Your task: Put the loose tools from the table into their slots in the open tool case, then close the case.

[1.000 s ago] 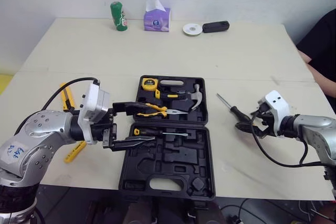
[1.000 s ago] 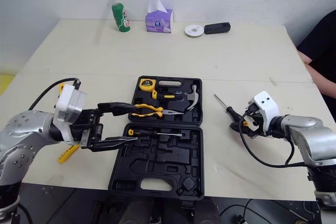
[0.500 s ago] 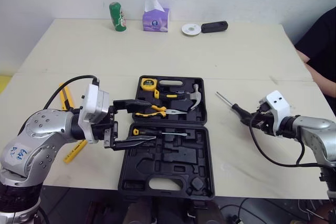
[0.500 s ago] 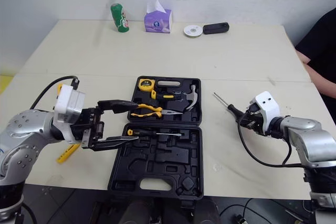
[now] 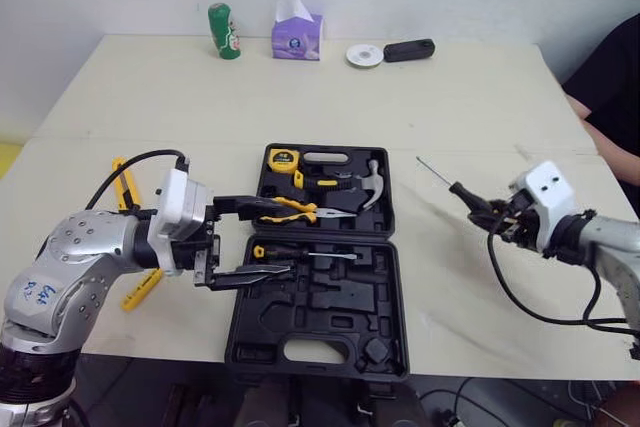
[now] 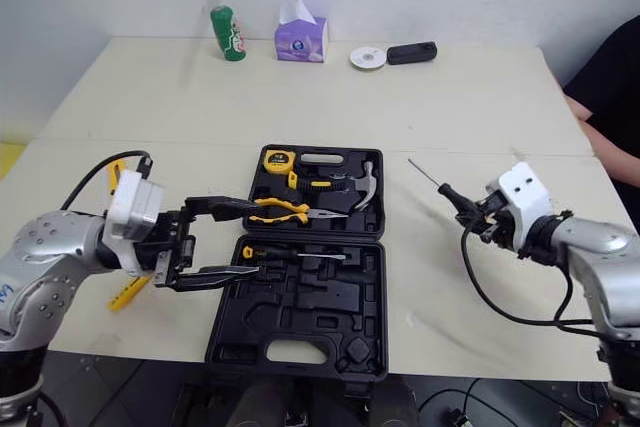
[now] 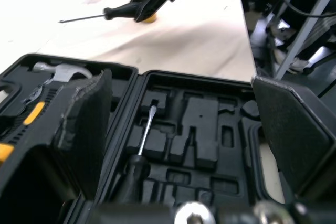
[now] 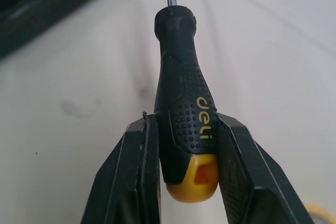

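Lifted since a second ago, the right gripper (image 5: 503, 219) clamps the screwdriver (image 5: 465, 194) by its handle end, shaft clear of the bench (image 5: 450, 117). Swing it level toward the tool case (image 5: 320, 317) off its left; the left gripper (image 5: 277, 235) waits there, spread wide.

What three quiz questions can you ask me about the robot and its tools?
1. True or false: the right gripper has its fingers shut on the screwdriver.
2. Pick one: which tool already lies in the tool case? A) hammer B) saw C) paintbrush
3. Fill the gap: the fingers of the left gripper are ____ (open or shut) at the case's left edge.

Key: 1 true. 2 A. 3 open.
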